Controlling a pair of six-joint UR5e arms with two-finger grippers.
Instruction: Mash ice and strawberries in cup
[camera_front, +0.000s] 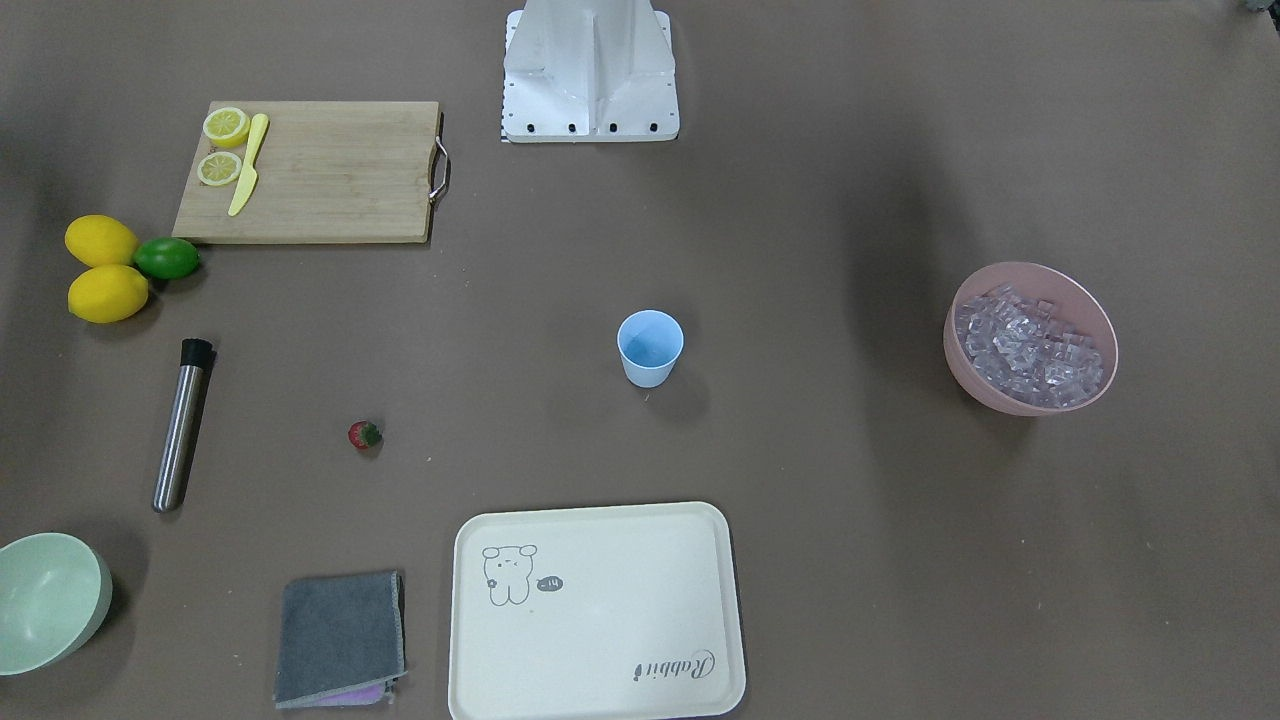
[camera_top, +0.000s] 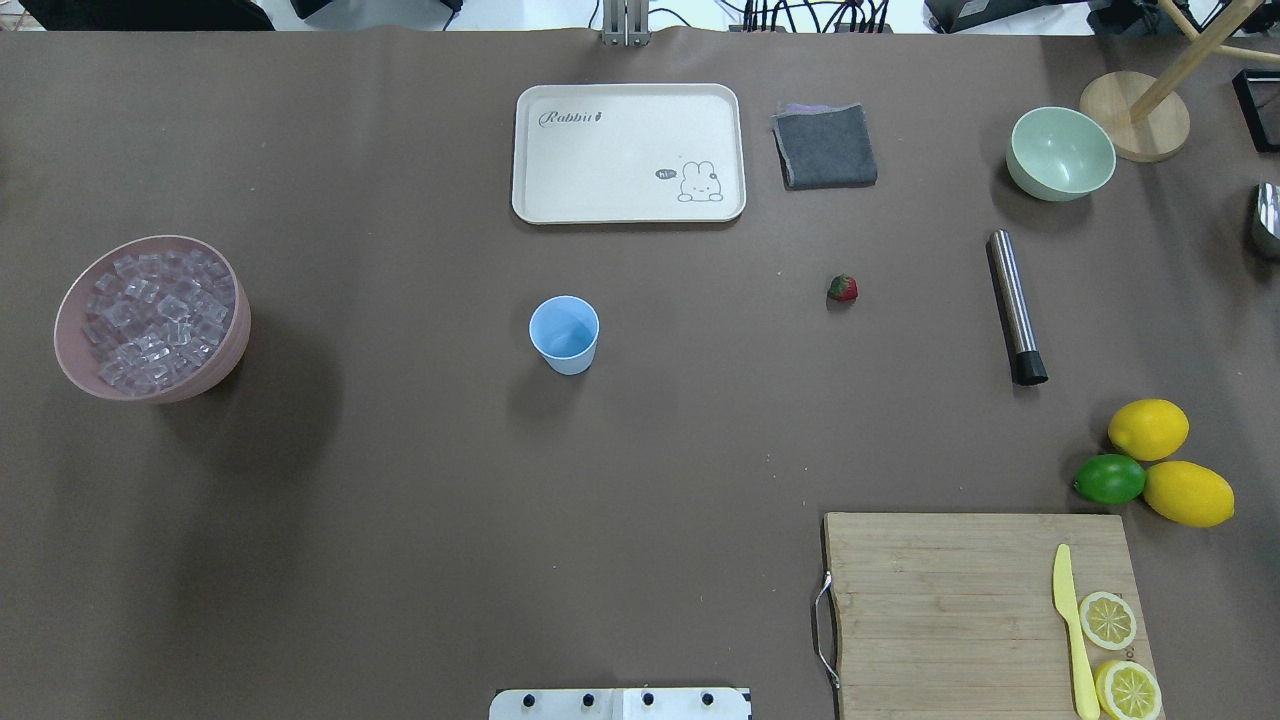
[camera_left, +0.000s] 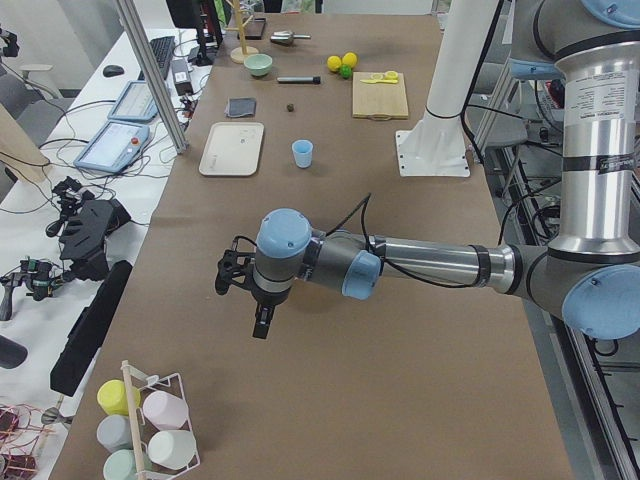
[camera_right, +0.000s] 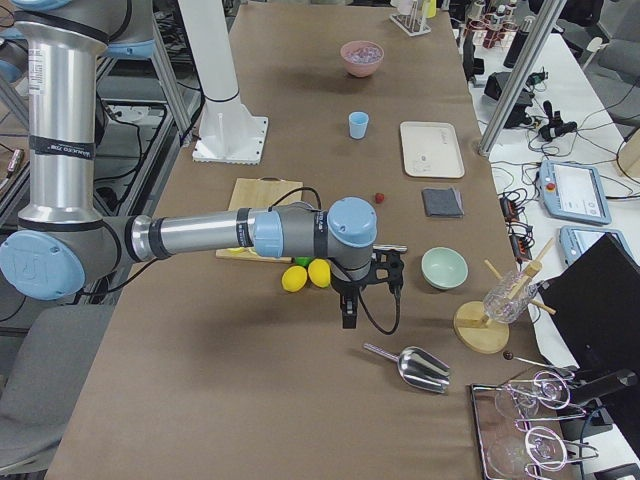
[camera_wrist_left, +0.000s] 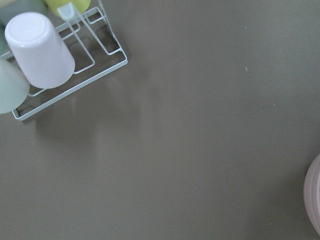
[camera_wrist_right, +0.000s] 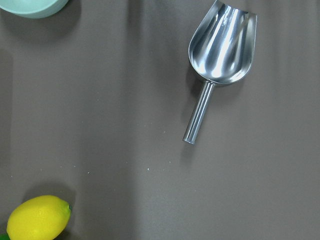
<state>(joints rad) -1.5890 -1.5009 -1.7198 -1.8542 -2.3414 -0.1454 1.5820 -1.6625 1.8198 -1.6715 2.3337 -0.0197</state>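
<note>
Two hands hang above opposite ends of the bench (camera_top: 400, 500): the left hand (camera_left: 245, 300) near a wire rack (camera_left: 165, 420) of cups, the right hand (camera_right: 368, 292) near a steel scoop (camera_right: 412, 367). Both show only in the side views, so I cannot tell how far either is open, but both hold nothing. The cup (camera_top: 565, 335) stands upright mid-bench. The strawberry (camera_top: 843, 288) lies between it and a steel rod (camera_top: 1015, 305). The ice (camera_top: 155, 315) fills the pink bowl (camera_top: 235, 350), well apart.
</note>
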